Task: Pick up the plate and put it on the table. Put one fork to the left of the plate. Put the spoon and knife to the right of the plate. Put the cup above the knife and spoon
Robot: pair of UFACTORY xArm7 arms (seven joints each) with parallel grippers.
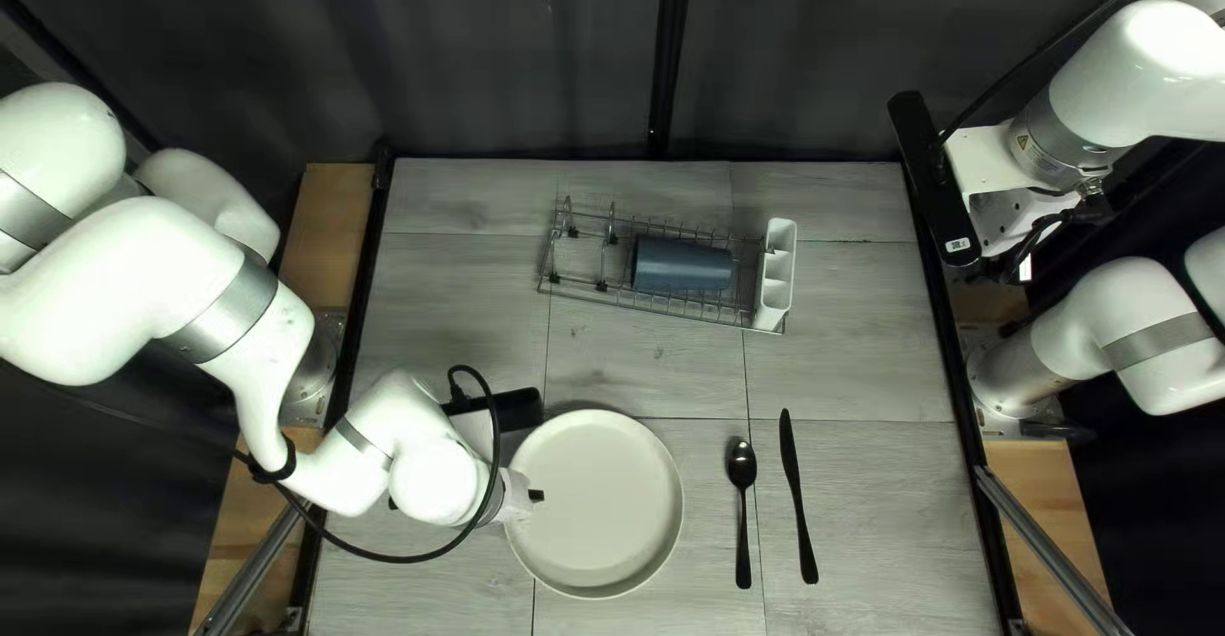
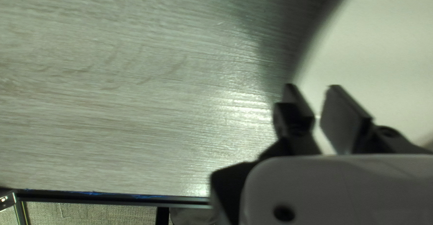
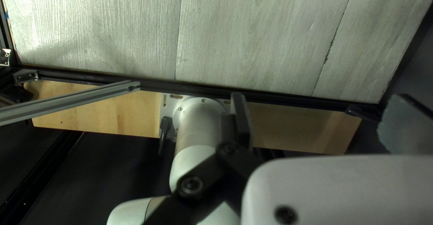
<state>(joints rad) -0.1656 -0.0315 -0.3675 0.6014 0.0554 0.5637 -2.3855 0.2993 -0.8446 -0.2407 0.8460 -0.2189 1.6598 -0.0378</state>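
The plate point(image 1: 593, 509) lies flat under the left pincer point(image 2: 311, 89), whose fingers stand slightly apart by the rim, probably to free it, while beyond, spoon point(image 1: 743, 509) and knife point(image 1: 796, 496) lie side by side, likely for easy reach, and the right pincer point(image 3: 321, 103) hangs wide apart, presumably avoiding interference.

The desk point(image 1: 434, 292) is patterned with grey wood grain. The plate point(image 1: 593, 502) is coloured off-white; the cup point(image 1: 683, 265), blue-grey. Black is shown on the spoon point(image 1: 742, 464) and knife point(image 1: 796, 496).
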